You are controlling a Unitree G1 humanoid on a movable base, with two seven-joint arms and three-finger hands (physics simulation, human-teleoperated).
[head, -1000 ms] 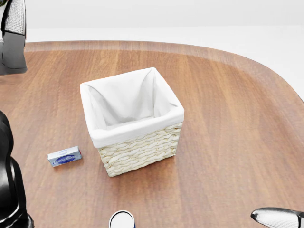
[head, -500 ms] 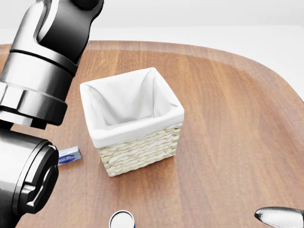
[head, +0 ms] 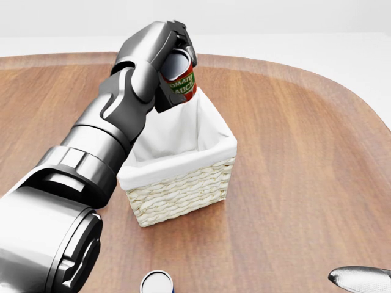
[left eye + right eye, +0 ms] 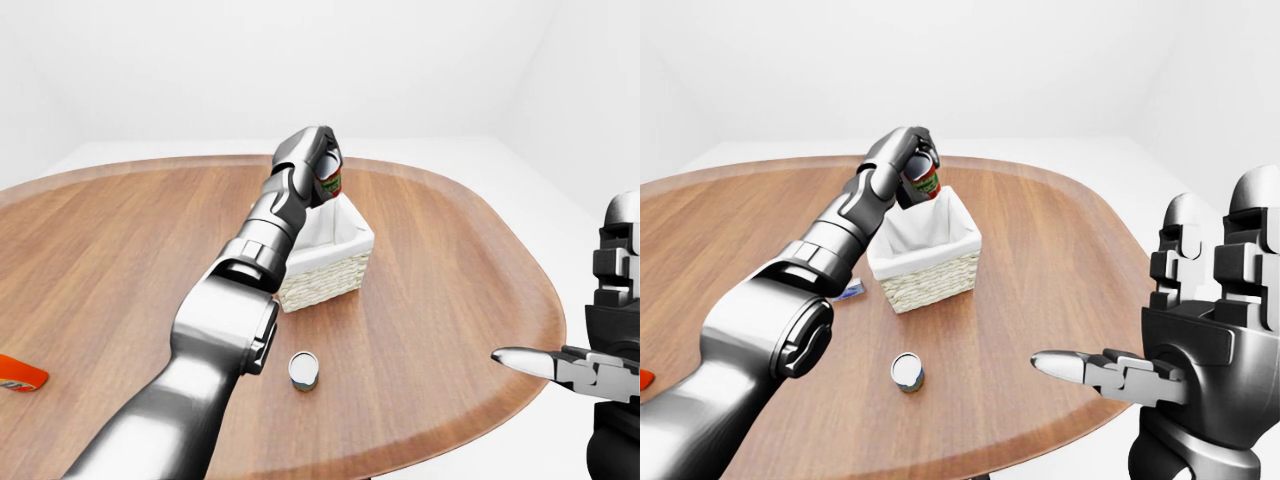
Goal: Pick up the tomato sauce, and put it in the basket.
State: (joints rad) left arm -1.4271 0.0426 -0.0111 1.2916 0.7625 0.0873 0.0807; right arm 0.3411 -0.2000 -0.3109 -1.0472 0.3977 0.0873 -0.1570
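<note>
Wicker and white cloth sit at centre frame in the head view: the lined basket [image 3: 174,160] waits on the wooden table [image 3: 305,152], and the left hand [image 3: 160,54] is up over its upper rim, fingers wrapped round the tomato sauce can [image 3: 179,78]. The can hangs tilted, red-and-green label facing the camera, above the basket's top corner, not yet inside the lining.

Over at the right edge of the right-eye view, the right hand [image 4: 1200,330] idles with fingers spread, gripping nothing.

Now the tricky bit, as it looks from here: the can is over the far corner and not the middle, so the hand would do well to draw a little toward the lower part of the frame, centre it over the cloth, then lower before letting go. A release from this height could bounce the can off the rim or tip the light basket.

2 other things lie near: a small can [image 4: 906,371] below the basket, and a blue box [image 4: 850,291] just left of it, partly hidden by the arm.
</note>
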